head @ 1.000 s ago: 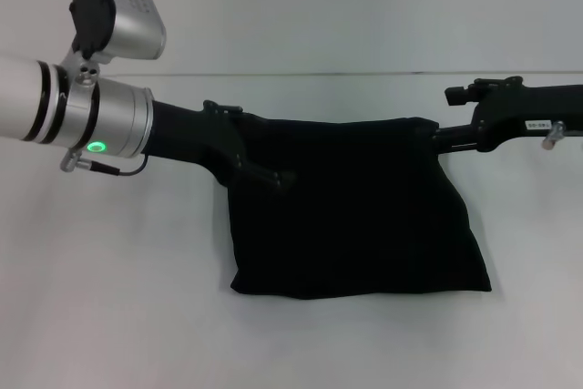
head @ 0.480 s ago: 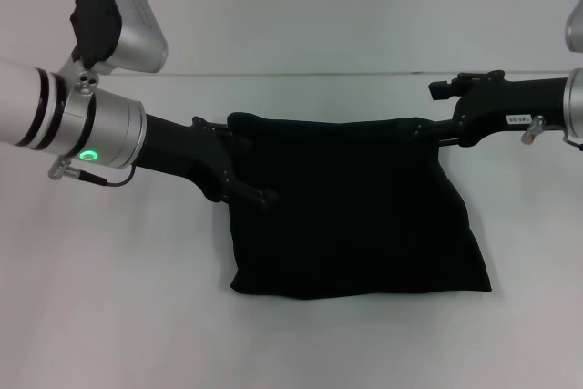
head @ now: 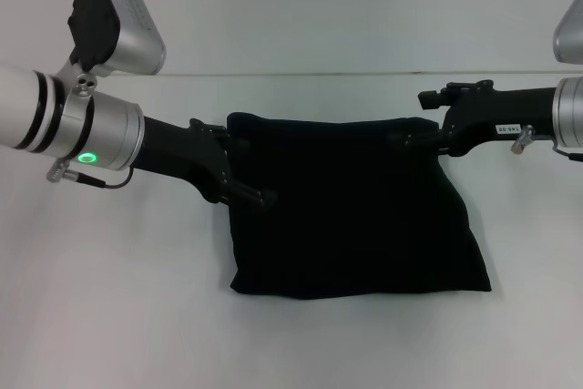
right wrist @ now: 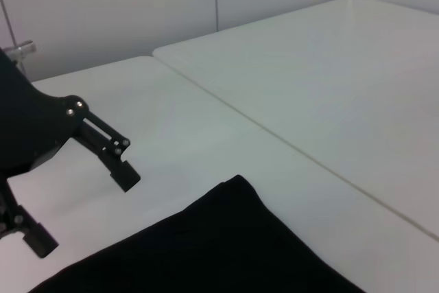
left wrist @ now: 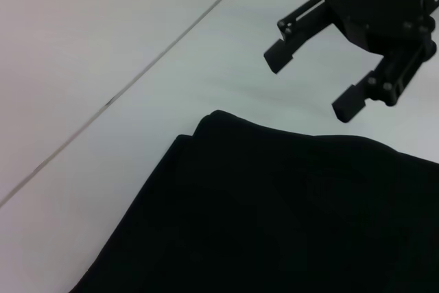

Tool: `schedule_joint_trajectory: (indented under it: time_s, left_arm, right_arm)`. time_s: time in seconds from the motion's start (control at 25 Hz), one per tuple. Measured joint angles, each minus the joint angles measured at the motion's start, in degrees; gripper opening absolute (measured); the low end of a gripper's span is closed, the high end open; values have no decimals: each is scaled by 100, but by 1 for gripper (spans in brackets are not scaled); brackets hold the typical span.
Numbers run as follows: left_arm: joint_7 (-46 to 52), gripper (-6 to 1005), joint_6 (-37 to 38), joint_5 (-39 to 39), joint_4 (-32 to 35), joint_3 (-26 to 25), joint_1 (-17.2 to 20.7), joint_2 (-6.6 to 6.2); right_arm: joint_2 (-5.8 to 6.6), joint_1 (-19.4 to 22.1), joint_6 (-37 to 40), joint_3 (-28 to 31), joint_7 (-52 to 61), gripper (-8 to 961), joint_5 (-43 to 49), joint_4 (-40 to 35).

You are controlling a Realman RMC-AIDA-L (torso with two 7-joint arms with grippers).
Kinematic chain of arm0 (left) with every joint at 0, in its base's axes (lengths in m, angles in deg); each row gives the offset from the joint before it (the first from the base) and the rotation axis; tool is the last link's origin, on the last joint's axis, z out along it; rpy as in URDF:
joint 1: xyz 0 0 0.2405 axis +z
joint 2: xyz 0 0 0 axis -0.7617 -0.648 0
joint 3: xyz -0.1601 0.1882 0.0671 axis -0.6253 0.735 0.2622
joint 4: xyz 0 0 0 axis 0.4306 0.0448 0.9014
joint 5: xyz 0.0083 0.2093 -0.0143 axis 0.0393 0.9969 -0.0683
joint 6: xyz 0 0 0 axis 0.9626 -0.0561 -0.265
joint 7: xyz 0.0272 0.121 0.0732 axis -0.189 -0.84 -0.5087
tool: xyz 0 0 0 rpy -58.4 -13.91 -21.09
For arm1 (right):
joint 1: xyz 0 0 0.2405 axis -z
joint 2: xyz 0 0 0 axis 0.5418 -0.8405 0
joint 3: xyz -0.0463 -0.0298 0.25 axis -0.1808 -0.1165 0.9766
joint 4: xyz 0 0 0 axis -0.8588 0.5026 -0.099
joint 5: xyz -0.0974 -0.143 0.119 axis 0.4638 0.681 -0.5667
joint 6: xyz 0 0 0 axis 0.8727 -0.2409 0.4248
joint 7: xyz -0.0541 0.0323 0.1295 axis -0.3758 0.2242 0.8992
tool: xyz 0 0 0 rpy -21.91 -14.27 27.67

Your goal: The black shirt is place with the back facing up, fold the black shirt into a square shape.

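The black shirt (head: 355, 216) lies folded into a rough square on the white table (head: 109, 298). No lettering shows on it. My left gripper (head: 239, 163) is open at the shirt's far left corner, its fingers apart beside the cloth. My right gripper (head: 412, 140) is open at the far right corner. The left wrist view shows the shirt (left wrist: 274, 217) with the right gripper (left wrist: 309, 82) open and empty just past its edge. The right wrist view shows the shirt's corner (right wrist: 219, 245) and the left gripper (right wrist: 82, 211) open and empty.
The table's far edge meets a second white surface (right wrist: 329, 66) along a seam (head: 301, 73). Bare table lies to the left, right and front of the shirt.
My left gripper has shifted slightly to the left at the shirt's far left corner, which now shows. My right arm has shifted left. The shirt has stayed put.
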Motion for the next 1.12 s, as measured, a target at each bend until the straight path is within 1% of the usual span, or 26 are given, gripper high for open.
schedule_joint_trajectory:
  time_s: [0.24,1.12]
  left_arm:
    - [0,949,-27,0,0,-4,0,8]
    - [18,950,-26,0,0,-4,10,15]
  right_arm:
    - [-16,55,-6,-114,16,914,0,3]
    - [-15,132,-12,-90,22,915,-19,52]
